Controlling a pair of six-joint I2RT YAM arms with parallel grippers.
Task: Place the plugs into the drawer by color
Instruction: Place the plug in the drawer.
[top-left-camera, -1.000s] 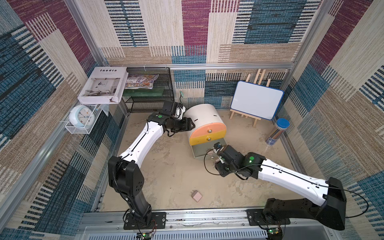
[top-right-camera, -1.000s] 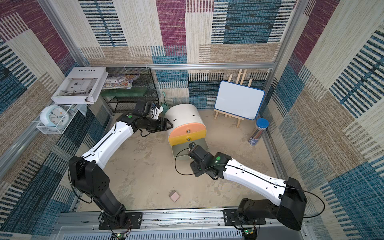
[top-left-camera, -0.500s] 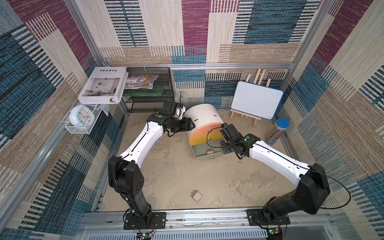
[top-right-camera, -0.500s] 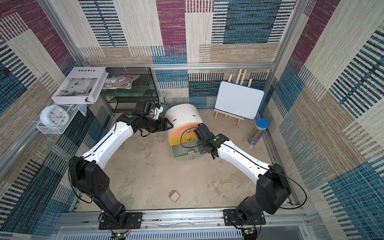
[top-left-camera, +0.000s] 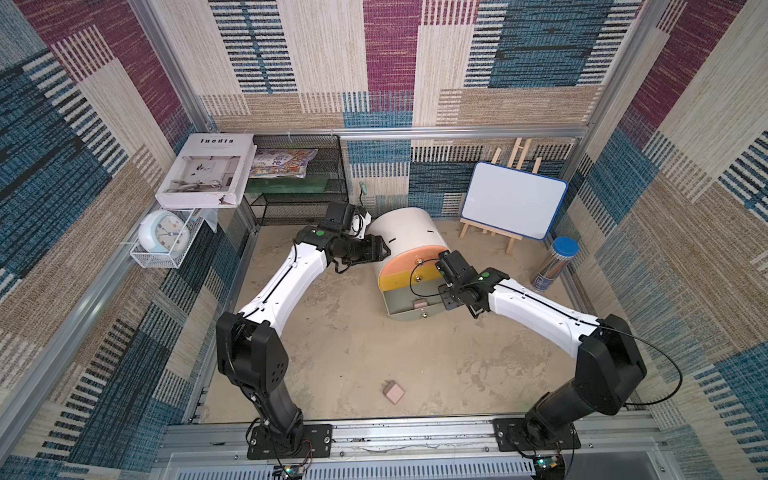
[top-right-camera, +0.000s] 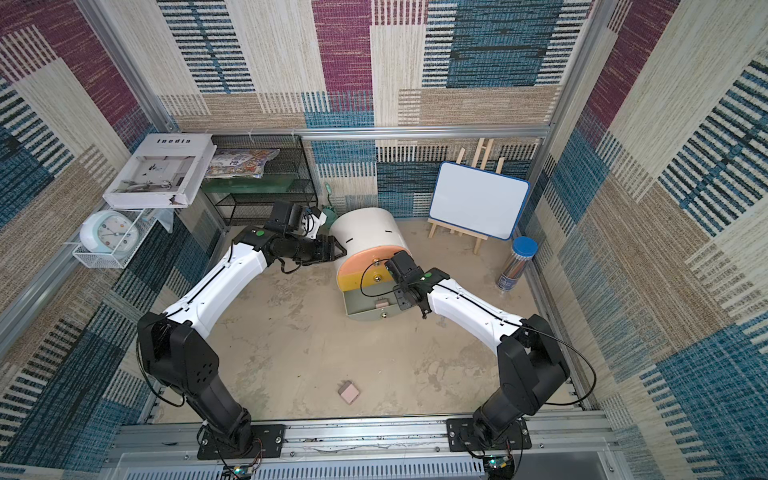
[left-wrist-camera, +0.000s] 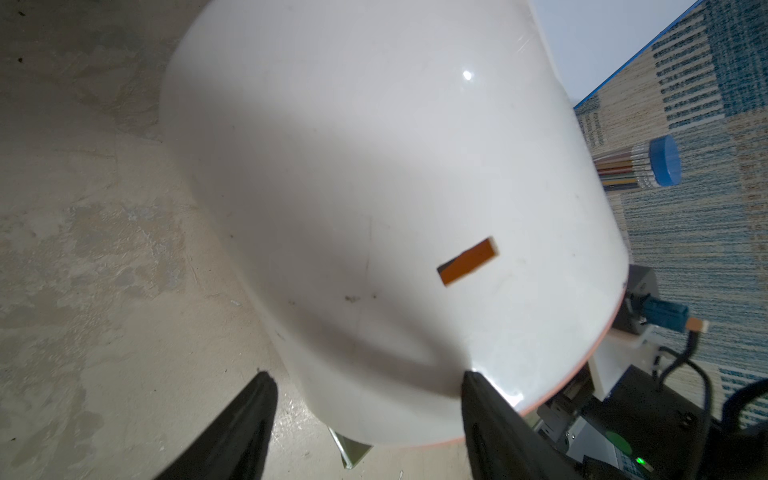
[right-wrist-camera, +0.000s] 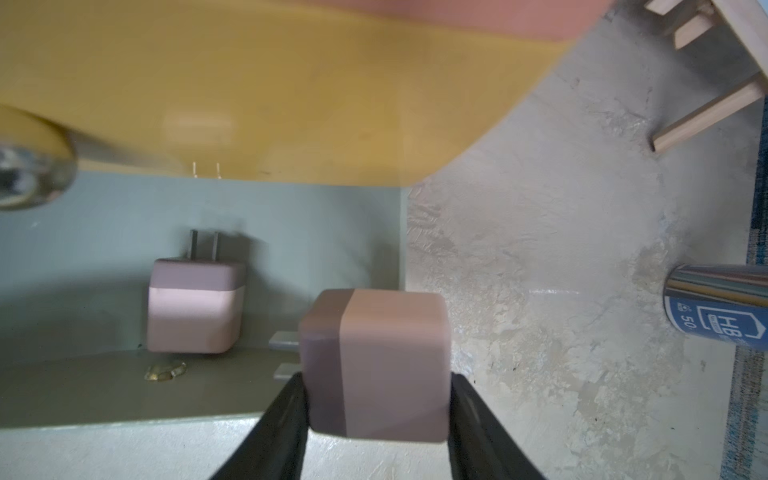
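The drawer cabinet (top-left-camera: 405, 232) is a white barrel with peach, yellow and grey fronts, and its grey bottom drawer (top-left-camera: 397, 301) stands pulled out. One pink plug (right-wrist-camera: 193, 307) lies inside that drawer, prongs toward the back. My right gripper (right-wrist-camera: 376, 378) is shut on a second pink plug (right-wrist-camera: 386, 365), held over the drawer's front right corner. A third pink plug (top-left-camera: 394, 392) lies on the floor near the front rail. My left gripper (left-wrist-camera: 366, 374) is open, its fingers against the cabinet's white side wall (left-wrist-camera: 374, 187).
A whiteboard on a wooden easel (top-left-camera: 513, 205) and a blue-capped pencil tube (top-left-camera: 555, 264) stand at the back right. A black wire-mesh shelf (top-left-camera: 299, 195) is at the back left, with a book (top-left-camera: 205, 170) and a clock (top-left-camera: 163, 230) on the left wall.
My right arm has swung from the floor in front of the cabinet up to the open grey drawer, carrying the pink plug. The left arm has stayed at the cabinet's side.
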